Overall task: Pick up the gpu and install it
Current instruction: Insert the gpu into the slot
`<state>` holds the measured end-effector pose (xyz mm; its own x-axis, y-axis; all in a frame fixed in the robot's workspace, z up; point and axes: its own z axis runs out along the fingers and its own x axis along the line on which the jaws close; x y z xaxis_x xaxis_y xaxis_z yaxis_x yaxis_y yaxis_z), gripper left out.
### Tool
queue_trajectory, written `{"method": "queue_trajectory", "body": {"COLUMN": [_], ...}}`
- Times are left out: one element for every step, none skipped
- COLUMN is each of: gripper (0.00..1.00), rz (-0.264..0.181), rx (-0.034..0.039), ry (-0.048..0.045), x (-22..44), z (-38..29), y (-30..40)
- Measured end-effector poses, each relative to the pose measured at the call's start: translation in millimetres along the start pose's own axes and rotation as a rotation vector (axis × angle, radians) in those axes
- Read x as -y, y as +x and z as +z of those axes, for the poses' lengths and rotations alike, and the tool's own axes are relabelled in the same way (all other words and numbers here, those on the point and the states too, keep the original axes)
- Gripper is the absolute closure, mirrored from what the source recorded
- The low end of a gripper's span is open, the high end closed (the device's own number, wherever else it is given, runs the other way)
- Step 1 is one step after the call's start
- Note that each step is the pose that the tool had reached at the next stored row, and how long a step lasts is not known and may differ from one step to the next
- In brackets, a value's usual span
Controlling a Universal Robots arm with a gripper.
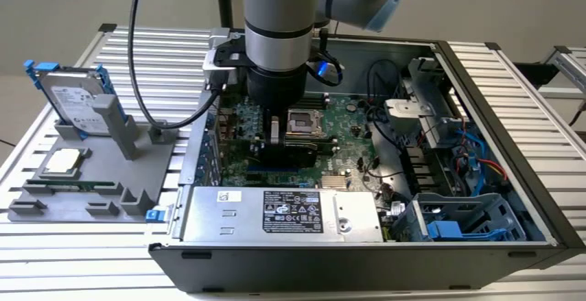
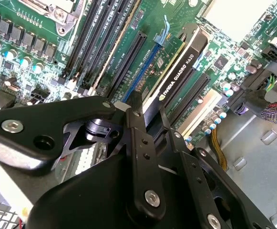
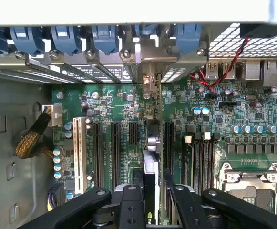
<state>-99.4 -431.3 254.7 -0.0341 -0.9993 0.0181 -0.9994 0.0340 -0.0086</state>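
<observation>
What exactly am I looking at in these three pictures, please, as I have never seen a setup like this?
A grey robot arm reaches down into an open computer case lying on a slatted metal table. The exterior view comes from a camera off the arm; both wrist views come from cameras riding near the arm's end, looking past its black tool at the green motherboard.

The tool is shut on the gpu, a flat card with a black shroud, held on edge among the long black slots. Whether it is fully seated I cannot tell.

On the exterior view's left stands a grey holder, carrying a silver hard drive with blue rails, upright, and a square chip lying flat.
</observation>
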Motion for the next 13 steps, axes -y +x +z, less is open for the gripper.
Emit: {"method": "queue_trajectory", "body": {"gripper": [1.0, 1.0, 1.0, 1.0, 1.0, 1.0, 1.0, 1.0, 1.0, 1.0, 1.0, 1.0, 1.0], "rz": [0.0, 0.0, 0.0, 0.0, 0.0, 0.0, 0.0, 0.0, 0.0, 0.0, 0.0, 0.0, 0.0], "rx": [-0.0001, -0.0001, -0.0003, -0.0003, -0.0003, -0.0002, -0.0001, 0.0, -0.0001, 0.0002, 0.0017, 0.0046, 0.0083], "ry": [0.0, -0.0001, -0.0001, -0.0002, -0.0002, -0.0001, -0.0001, 0.0, 0.0, -0.0001, -0.0001, -0.0002, -0.0005], "x": [0.0, 0.0, 0.0, 0.0, 0.0, 0.0, 0.0, 0.0, 0.0, 0.0, 0.0, 0.0, 0.0], "z": [0.1, 0.5, 0.6, 0.6, 0.6, 0.8, 0.8, 0.9, 0.8, 0.9, 1.0, 1.0, 0.9], "y": [0.0, 0.0, 0.1, 0.1, 0.0, 0.0, 0.0, 0.0, 0.0, 0.1, 0.2, 0.5, 1.0]}}
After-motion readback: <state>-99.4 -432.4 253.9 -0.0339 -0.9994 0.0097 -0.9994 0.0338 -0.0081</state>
